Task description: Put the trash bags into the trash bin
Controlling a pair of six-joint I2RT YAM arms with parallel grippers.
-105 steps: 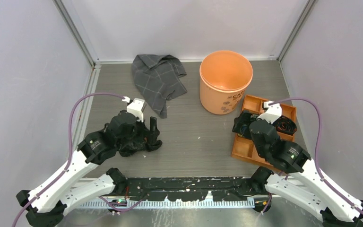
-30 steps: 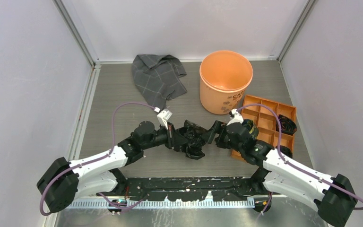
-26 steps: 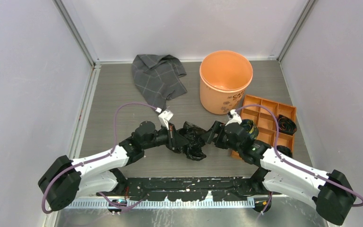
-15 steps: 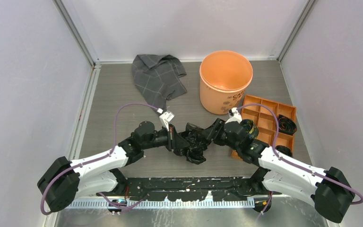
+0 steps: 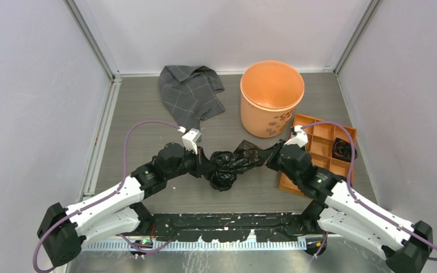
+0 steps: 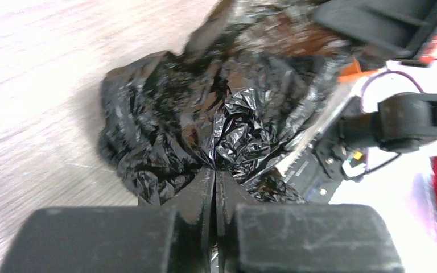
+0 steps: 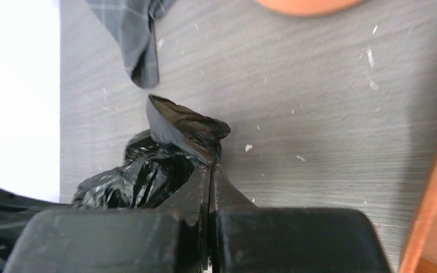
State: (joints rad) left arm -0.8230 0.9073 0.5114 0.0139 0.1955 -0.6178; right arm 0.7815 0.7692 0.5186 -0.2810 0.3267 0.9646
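Observation:
A crumpled glossy black trash bag [image 5: 227, 165] hangs stretched between my two grippers at the table's middle. My left gripper [image 5: 201, 166] is shut on its left side; in the left wrist view the black film [image 6: 216, 119] bunches right at the closed tips [image 6: 214, 170]. My right gripper [image 5: 266, 159] is shut on the bag's right edge, where a flap of film [image 7: 185, 128] stands up from the tips [image 7: 210, 166]. The round orange trash bin [image 5: 272, 96] stands upright and uncovered at the back, beyond the bag and slightly right.
A grey checked cloth [image 5: 189, 94] lies at the back, left of the bin; its corner [image 7: 136, 40] shows in the right wrist view. An orange compartment tray [image 5: 318, 153] with dark cable bundles [image 5: 343, 149] sits at the right, beside my right arm.
My right gripper closed on the bag's right edge and drew back to the right. The left gripper pulled slightly left, so the bag is now stretched between them.

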